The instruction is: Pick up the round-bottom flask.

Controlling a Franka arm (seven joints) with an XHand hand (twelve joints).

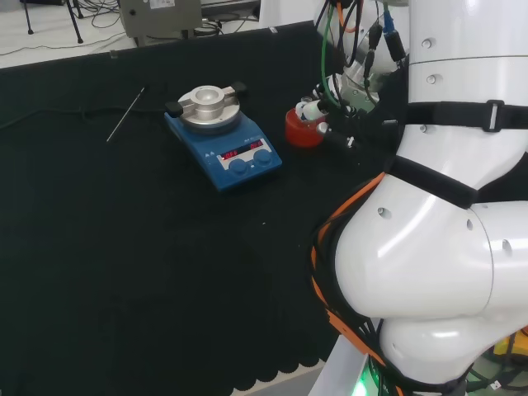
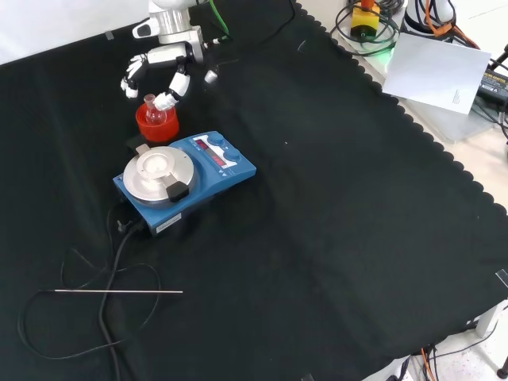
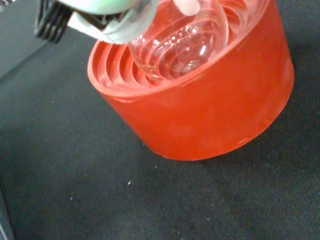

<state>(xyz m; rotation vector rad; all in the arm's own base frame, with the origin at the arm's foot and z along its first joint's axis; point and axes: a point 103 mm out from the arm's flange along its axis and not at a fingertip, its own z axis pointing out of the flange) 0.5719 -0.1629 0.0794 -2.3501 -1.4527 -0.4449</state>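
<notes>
A clear round-bottom flask (image 2: 150, 112) sits bulb down in a red ribbed ring stand (image 2: 156, 128) on the black cloth. The hand (image 2: 164, 57) hangs just above and behind it, fingers spread and arched to either side of the neck, and one fingertip (image 2: 165, 101) lies close beside the neck. In the head view the flask (image 1: 306, 110) and stand (image 1: 304, 134) lie just left of the hand (image 1: 333, 89). The wrist view has the glass bulb (image 3: 180, 42) resting in the stand (image 3: 210, 105), with a blurred white part of the hand (image 3: 110, 20) over it.
A blue hotplate stirrer (image 2: 181, 181) with a round metal top stands right beside the stand, nearer in the front view; in the head view the stirrer (image 1: 223, 136) is to the left. A thin metal rod (image 2: 119, 292) and a black cable (image 2: 111, 262) lie beyond it.
</notes>
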